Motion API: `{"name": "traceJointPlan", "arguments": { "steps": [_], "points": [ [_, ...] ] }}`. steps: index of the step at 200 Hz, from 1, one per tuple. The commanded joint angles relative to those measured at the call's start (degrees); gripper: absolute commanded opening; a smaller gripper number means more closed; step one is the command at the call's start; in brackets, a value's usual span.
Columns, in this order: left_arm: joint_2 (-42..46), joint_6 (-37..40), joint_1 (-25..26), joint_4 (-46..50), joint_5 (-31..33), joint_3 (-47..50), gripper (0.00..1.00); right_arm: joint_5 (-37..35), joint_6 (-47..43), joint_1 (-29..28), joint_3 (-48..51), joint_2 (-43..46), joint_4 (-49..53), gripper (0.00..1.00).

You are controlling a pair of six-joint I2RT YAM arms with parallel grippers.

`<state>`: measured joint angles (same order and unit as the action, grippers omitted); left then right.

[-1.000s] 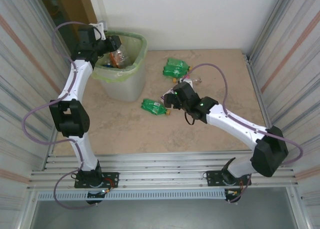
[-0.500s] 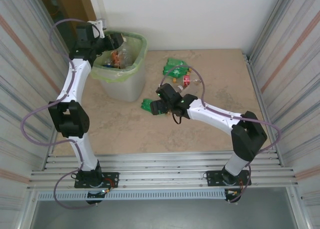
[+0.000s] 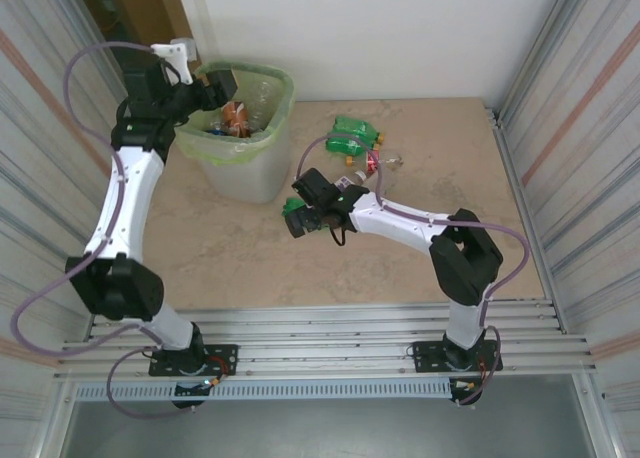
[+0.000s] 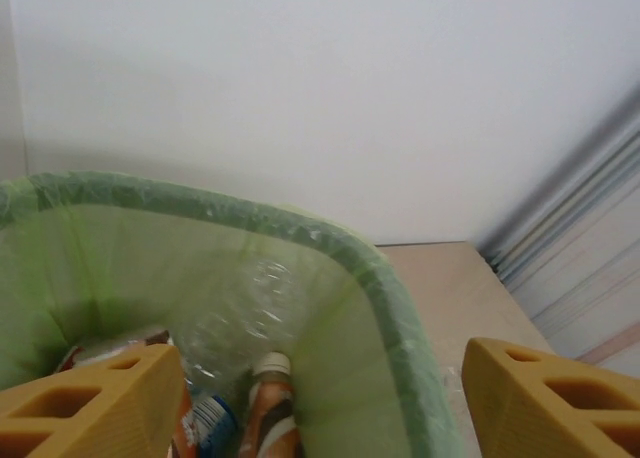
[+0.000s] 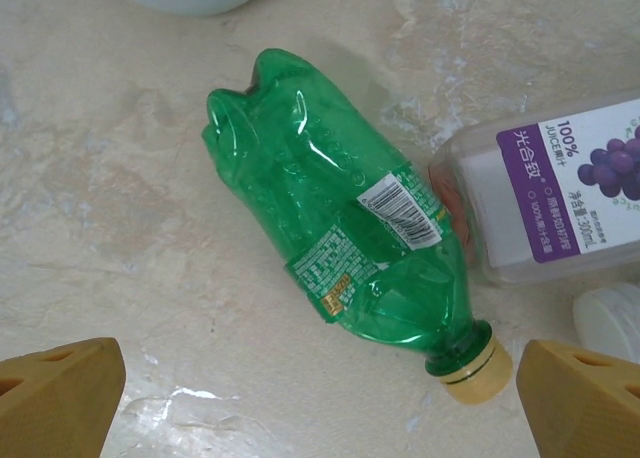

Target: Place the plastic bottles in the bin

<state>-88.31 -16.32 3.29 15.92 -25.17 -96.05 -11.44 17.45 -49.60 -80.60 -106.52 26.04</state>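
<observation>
**Left claw open over the bin, right claw spread above a green bottle**

My left claw (image 3: 224, 86) hangs over the bin (image 3: 248, 174) in the upper left of the overhead frame. Its two fingers stand well apart with nothing between them. Through its own camera I look down past the green bag (image 4: 385, 288) folded over the rim. Inside, a clear crushed bottle (image 4: 250, 313) lies against the liner. A brown-labelled bottle (image 4: 268, 403) with a white cap sits just below it, at the bottom centre of that frame.

My right claw (image 3: 296, 218) is near the centre of the overhead frame, just right of the bin's front corner, and it is spread wide. In its wrist camera my fingertips sit in the two lower corners. A green bottle (image 5: 330, 238) lies on its side on the table (image 5: 130, 228) mid-frame, its yellow cap (image 5: 466, 370) pointing lower right. I am not touching it. At the right edge a purple-labelled bottle (image 5: 560, 193) lies right against it.

Further up and to the right in the overhead frame, another green bottle (image 3: 352, 136) and a small red-labelled bottle (image 3: 378, 161) lie near each other on the table.
</observation>
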Motion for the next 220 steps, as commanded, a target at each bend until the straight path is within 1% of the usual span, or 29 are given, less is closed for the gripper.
{"name": "traceJointPlan", "arguments": {
  "steps": [1,32,56,83,107,157,220],
  "points": [
    [6.7,0.0,2.2,-4.3,-1.5,6.1,0.79,0.8,-2.5,-0.1,-2.5,-2.7,1.6,1.00],
    [15.1,0.0,5.8,-5.4,-0.6,14.7,0.87,0.5,-3.6,0.1,-3.8,-5.7,1.9,1.00],
    [20.9,-0.5,8.0,-5.5,1.1,20.7,0.90,1.1,-3.8,0.7,-4.8,-7.5,1.6,0.99],
    [26.7,-2.8,8.4,-6.3,2.6,27.5,0.92,1.4,-4.1,1.0,-5.7,-9.3,1.6,0.99],
    [30.4,-3.5,8.4,-5.2,4.3,31.3,0.93,0.9,-4.7,1.1,-6.4,-10.6,1.6,0.98],
    [34.6,-5.5,8.4,-4.0,5.1,36.9,0.94,-1.2,-5.4,1.1,-7.3,-12.3,2.1,0.98],
    [34.3,-6.2,8.4,-4.6,5.0,38.7,0.94,0.4,-5.5,1.2,-7.6,-14.1,2.0,0.99]
  ]
}}
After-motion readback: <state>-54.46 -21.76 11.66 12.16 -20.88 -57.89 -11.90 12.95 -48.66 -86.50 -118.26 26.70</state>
